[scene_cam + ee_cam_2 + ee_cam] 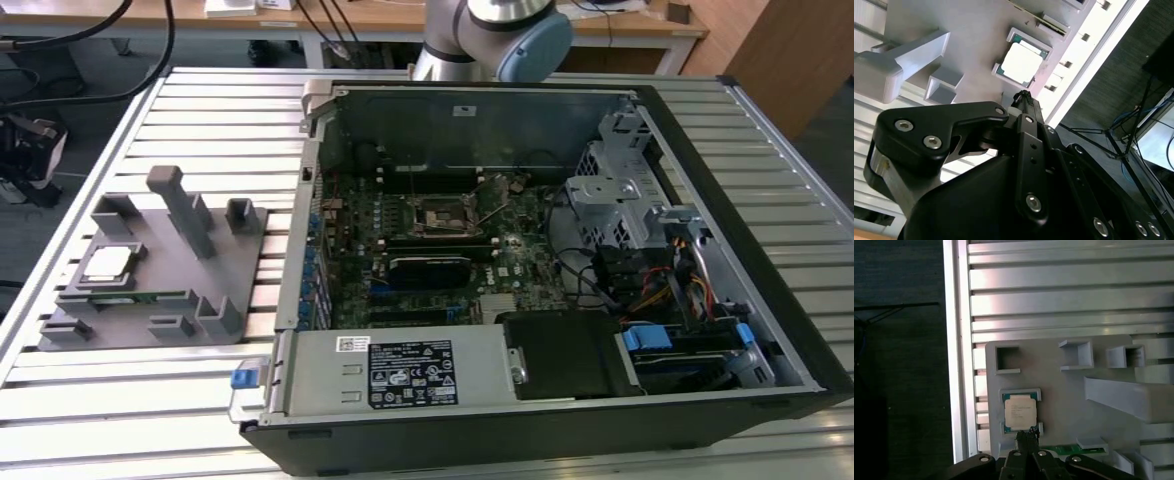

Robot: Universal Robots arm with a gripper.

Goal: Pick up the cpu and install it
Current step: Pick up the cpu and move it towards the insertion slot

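The black two-finger gripper point(1027, 436) has its jaws closed together, with nothing between them. The tips hover well above and to one side of the small square silvery-topped cpu point(1020, 412). The cpu lies flat in a recess of the grey plastic tray point(1064, 395), near the thin green memory stick point(1066, 449). The tray rests on the slatted aluminium table point(1064, 290). In the exterior view, the dark metal-framed motherboard socket point(441, 214) sits well apart, inside the open black computer case point(787, 330).

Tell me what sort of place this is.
Probably a robotics lab or workshop: an open black desktop computer case sits on a slatted aluminium table, beside a grey plastic tray holding the small silvery square cpu, with wooden desks behind.
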